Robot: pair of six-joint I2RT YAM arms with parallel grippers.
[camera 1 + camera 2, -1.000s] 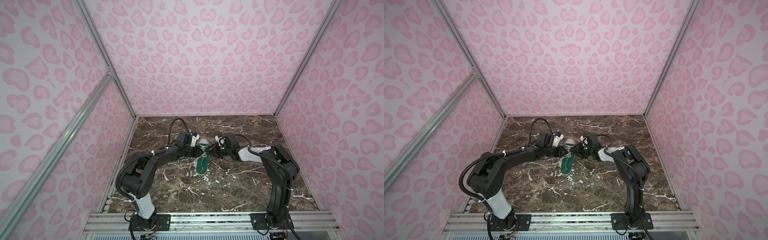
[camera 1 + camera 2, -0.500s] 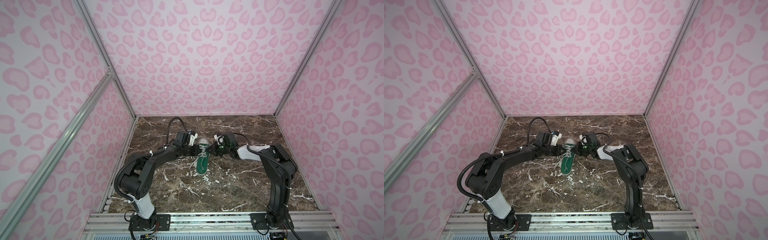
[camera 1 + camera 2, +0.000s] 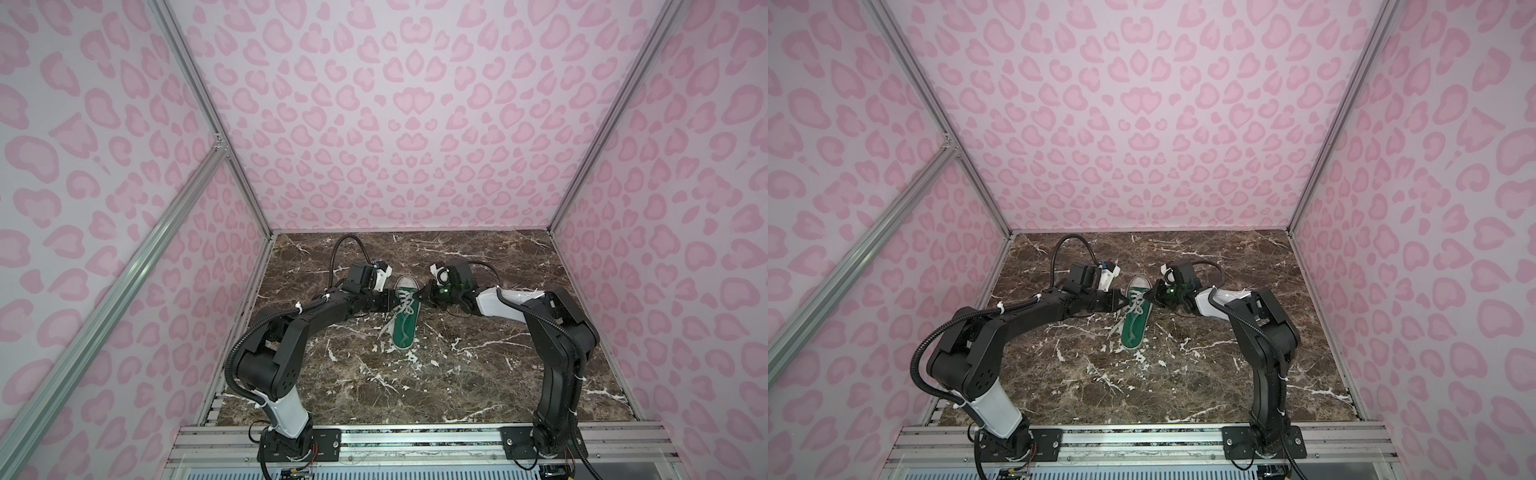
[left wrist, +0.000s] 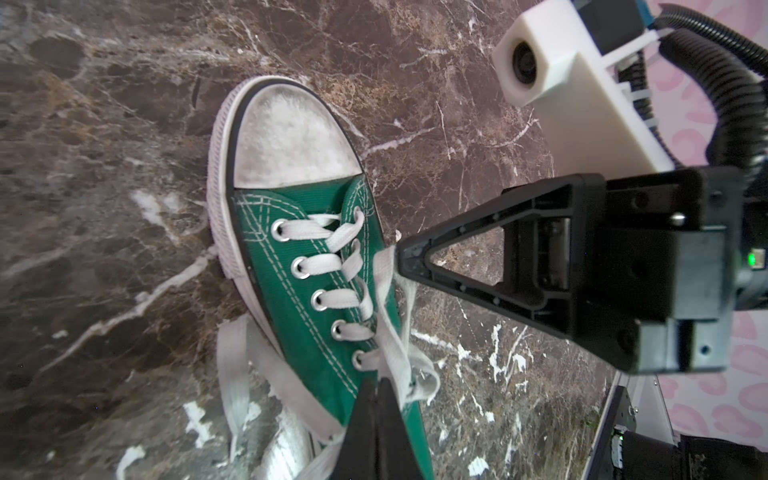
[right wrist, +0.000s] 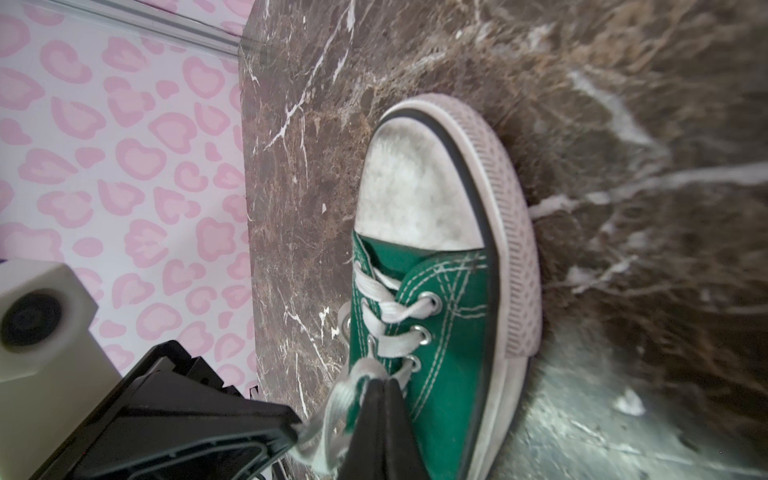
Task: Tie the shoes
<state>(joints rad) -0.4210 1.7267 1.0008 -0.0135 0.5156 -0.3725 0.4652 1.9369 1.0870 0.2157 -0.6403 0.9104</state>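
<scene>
White laces (image 4: pixel 390 349) are now pinched by the newly closed right hand (image 4: pixel 401 253) and the left hand (image 4: pixel 380 384).

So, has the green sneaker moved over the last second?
No. The green sneaker lies where it did, heel beside the same white veins of the marble table.

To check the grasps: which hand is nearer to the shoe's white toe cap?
Right. The right hand pinches lace mid-lacing; the left hand pinches lace by the last eyelets, farther from the toe cap.
</scene>
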